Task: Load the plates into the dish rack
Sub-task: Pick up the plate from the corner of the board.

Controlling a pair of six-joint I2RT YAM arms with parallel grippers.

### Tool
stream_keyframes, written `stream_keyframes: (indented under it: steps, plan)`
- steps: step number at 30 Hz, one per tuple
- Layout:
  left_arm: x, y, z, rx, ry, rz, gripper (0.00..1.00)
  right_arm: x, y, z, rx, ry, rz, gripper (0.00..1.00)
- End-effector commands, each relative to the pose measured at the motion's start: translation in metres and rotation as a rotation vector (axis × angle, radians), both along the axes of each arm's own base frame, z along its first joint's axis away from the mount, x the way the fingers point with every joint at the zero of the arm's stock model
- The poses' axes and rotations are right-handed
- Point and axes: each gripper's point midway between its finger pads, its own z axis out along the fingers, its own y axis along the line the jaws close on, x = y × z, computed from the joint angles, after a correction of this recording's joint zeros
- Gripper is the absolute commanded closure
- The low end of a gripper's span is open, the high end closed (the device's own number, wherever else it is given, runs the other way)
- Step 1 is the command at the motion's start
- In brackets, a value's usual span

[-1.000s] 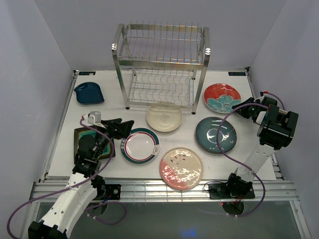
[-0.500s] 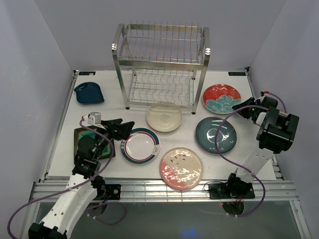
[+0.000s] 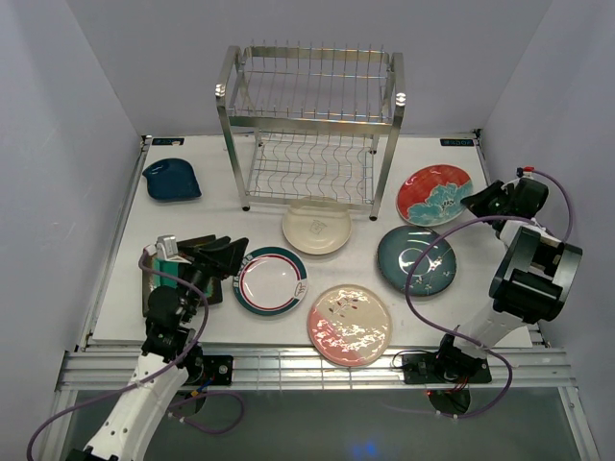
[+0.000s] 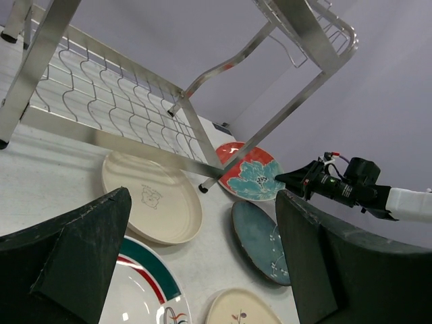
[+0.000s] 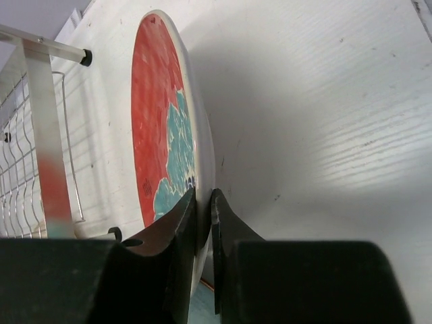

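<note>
My right gripper (image 3: 478,202) (image 5: 203,202) is shut on the near right rim of the red-teal patterned plate (image 3: 432,192) (image 5: 158,128), which is tilted with that edge raised off the table. My left gripper (image 3: 231,257) (image 4: 202,270) is open and empty, just left of the white plate with the green-red rim (image 3: 272,280). The square green plate (image 3: 145,283) is mostly hidden under the left arm. The cream plate (image 3: 316,227), dark teal plate (image 3: 416,259), pink speckled plate (image 3: 350,325) and small dark blue plate (image 3: 172,180) lie flat. The dish rack (image 3: 309,125) holds no plates.
The steel rack's front right post (image 5: 47,135) stands just left of the held plate. White walls close in the table on the left, right and back. The table's right edge (image 3: 500,206) is close to the right gripper.
My right gripper has closed on the red-teal plate's rim and swung right; the plate has shifted right and tilted. My left arm has only turned a little.
</note>
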Motion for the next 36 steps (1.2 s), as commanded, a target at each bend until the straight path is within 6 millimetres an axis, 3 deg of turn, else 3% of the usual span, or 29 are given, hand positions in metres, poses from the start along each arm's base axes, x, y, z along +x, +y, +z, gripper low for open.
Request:
stream_keyframes:
  steps: [1,7,14,18,21,22,25,30,36]
  plan:
    - [-0.006,-0.005,0.020,-0.012,-0.072,-0.038,0.02,0.015,-0.009,0.078,-0.085,-0.174,-0.007,0.92]
    - [-0.007,-0.024,0.027,0.105,-0.096,-0.138,0.02,0.013,-0.007,0.099,-0.063,-0.155,-0.008,0.92]
    - [-0.008,-0.039,0.023,0.151,-0.132,-0.223,0.02,0.007,-0.005,0.130,-0.044,-0.097,-0.006,0.92]
    - [-0.017,-0.043,0.042,0.153,-0.235,-0.247,0.02,0.008,-0.004,0.162,-0.057,-0.117,0.003,0.92]
    - [-0.020,-0.047,0.056,0.145,-0.285,-0.268,0.02,0.007,-0.002,0.172,-0.040,-0.091,0.013,0.92]
    - [-0.019,-0.053,0.053,0.153,-0.277,-0.304,0.02,0.007,-0.002,0.184,-0.034,-0.092,0.013,0.92]
    - [-0.019,-0.069,0.073,0.180,-0.323,-0.389,0.08,0.007,0.002,0.196,-0.006,-0.078,0.021,0.92]
    - [-0.018,-0.097,0.090,0.252,-0.400,-0.436,0.08,-0.009,0.008,0.220,0.022,-0.015,0.018,0.92]
    - [-0.003,-0.137,0.101,0.353,-0.460,-0.423,0.06,-0.037,0.015,0.222,0.011,0.026,-0.014,0.92]
